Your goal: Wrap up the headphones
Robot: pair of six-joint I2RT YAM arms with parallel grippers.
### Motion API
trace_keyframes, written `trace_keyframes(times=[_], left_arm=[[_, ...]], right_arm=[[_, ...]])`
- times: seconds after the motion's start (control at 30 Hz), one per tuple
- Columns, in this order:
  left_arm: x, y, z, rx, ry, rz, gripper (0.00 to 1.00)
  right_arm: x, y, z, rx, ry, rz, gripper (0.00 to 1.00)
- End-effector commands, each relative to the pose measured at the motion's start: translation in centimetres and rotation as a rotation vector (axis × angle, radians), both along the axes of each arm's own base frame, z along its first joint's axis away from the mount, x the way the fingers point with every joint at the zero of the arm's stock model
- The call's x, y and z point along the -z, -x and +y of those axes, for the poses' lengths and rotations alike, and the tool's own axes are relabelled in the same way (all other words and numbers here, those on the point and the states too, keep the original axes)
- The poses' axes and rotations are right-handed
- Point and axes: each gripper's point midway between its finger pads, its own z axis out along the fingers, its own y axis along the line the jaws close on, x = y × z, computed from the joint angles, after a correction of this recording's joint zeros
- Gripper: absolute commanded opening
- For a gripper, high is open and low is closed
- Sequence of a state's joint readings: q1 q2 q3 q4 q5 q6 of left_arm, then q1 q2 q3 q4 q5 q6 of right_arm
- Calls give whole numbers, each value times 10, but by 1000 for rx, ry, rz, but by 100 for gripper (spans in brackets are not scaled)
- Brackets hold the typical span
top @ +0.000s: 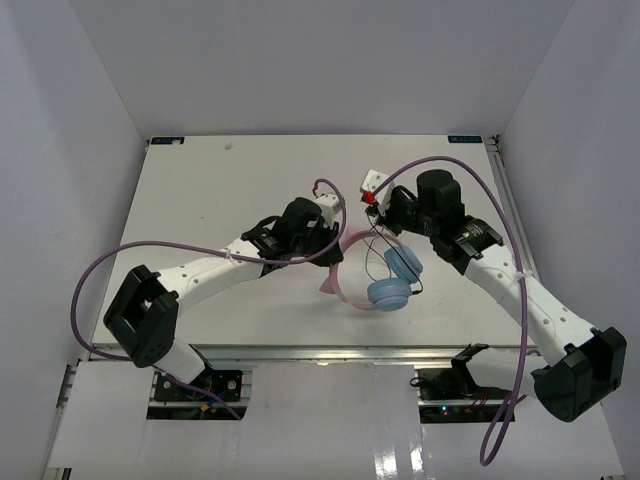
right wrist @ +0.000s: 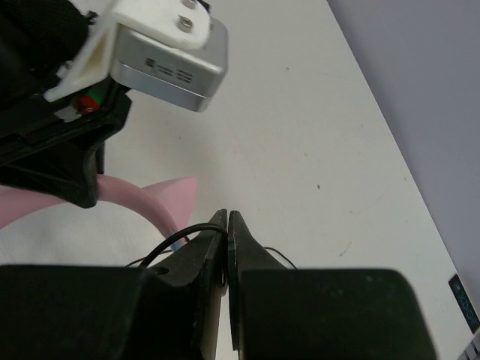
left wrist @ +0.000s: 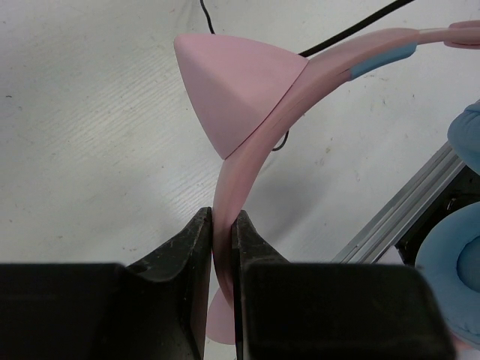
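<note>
Above the white table (top: 220, 180), your pink-headband, blue-cup plastic headphones (top: 392, 280) are held up just right of centre. Your left end effector (left wrist: 223, 225) clamps the headband (left wrist: 247, 150) to steady it. Your right end effector (right wrist: 226, 225) pinches the thin black cord (right wrist: 169, 244), probably ready to wind.

The headphones (top: 388, 280) are seen with light-blue ear cups (top: 390, 291), a pink headband (left wrist: 255, 146) bearing a short blue strip, and a thin black cord (right wrist: 180, 235). The worktop (top: 230, 190) is rendered in off-white with faint dark specks, and pale grey is shown on the surrounding walls (top: 300, 60). White shells with black joints are worn by the arms (top: 200, 272), black is shown on the fingers of the left end effector (left wrist: 223, 232) and right end effector (right wrist: 226, 225), and purple on the cables (top: 100, 260).
</note>
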State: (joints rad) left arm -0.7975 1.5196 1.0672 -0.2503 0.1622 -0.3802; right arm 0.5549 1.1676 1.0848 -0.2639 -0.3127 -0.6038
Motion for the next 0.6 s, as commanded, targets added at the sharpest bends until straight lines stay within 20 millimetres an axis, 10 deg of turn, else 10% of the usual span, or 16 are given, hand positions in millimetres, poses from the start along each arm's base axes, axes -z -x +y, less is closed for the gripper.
trace_keyframes(times=[0.0,0.57], left_arm=[[-41,-9,-21,-1,114,-57,0],[-23,-21,-10,-93,43,-64,0]], right_arm=[[-31,-28,-17,231,-89,-124,8],[-52,-8,9,110,-148,-57,8]])
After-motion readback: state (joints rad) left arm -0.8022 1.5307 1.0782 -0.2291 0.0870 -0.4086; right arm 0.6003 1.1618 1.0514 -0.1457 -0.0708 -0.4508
